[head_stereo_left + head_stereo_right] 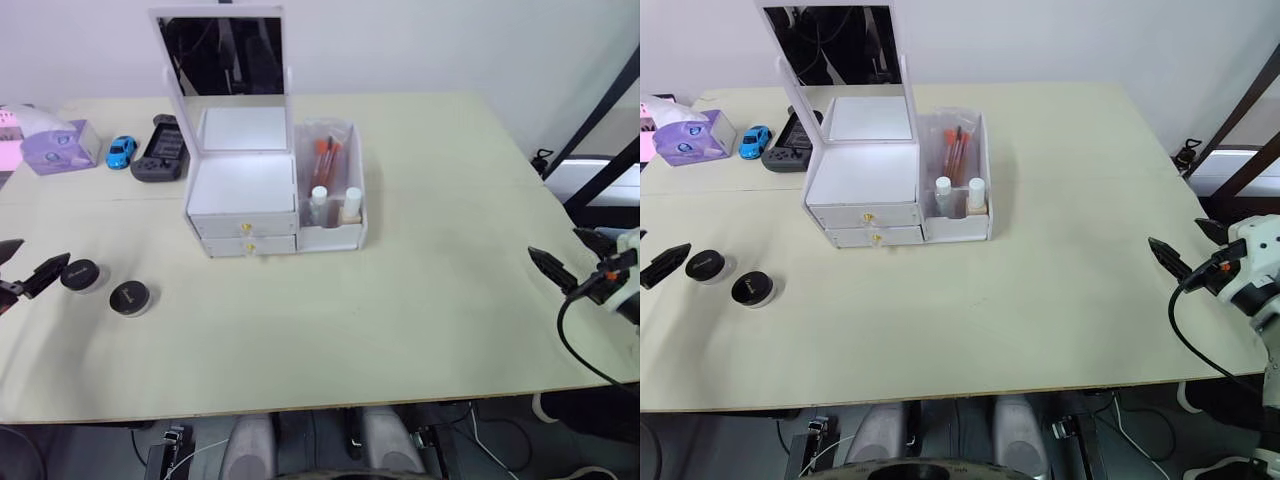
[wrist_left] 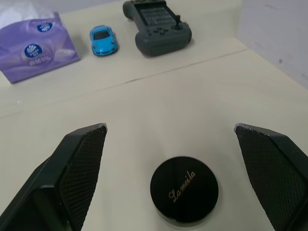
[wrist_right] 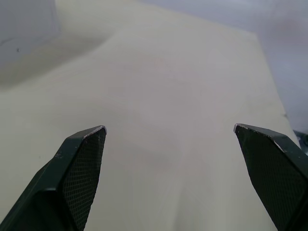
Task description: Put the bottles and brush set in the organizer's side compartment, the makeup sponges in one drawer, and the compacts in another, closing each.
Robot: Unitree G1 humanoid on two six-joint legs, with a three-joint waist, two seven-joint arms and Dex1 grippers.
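The pale counter carries an organizer at upper centre, two compacts lower left, and tissues, toy car and controller upper left.

black tapered cross-hatched fingers; white right wrist, black cable, possibly red wiring

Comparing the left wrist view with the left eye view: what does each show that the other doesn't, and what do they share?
Left wrist alone: gold lettering on the compact lying between the open left gripper's fingers.
Left eye alone: the organizer's mirror, bottles and brush set in its side compartment, a second compact, and the right gripper.
Both: tissue pack, blue toy car, game controller, part of the organizer.
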